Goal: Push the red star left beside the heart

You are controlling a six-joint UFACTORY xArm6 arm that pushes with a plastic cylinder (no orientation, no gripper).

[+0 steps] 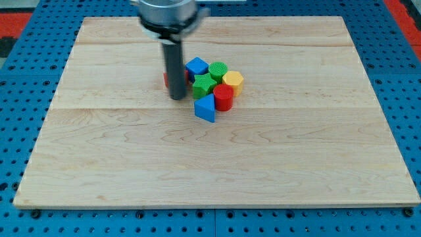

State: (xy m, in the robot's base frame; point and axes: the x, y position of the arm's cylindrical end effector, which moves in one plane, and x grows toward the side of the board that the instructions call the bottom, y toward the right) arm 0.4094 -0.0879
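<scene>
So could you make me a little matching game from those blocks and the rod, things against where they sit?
Things:
1. blue triangle
2. yellow block
3. green star
4. my tip

Places:
a. view's right end of the cluster
b. middle of the cluster
c. just to the view's left of the green star
d. cluster's end nearest the view's bottom

Pairs: 1-d, 2-a, 3-b, 4-c.

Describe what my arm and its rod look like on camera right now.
A wide, rounded silver-grey metal housing at the view's top, with a black collar beneath it. From that hangs a straight, smooth dark grey rod, ending in my tip. No cables or markings show.
</scene>
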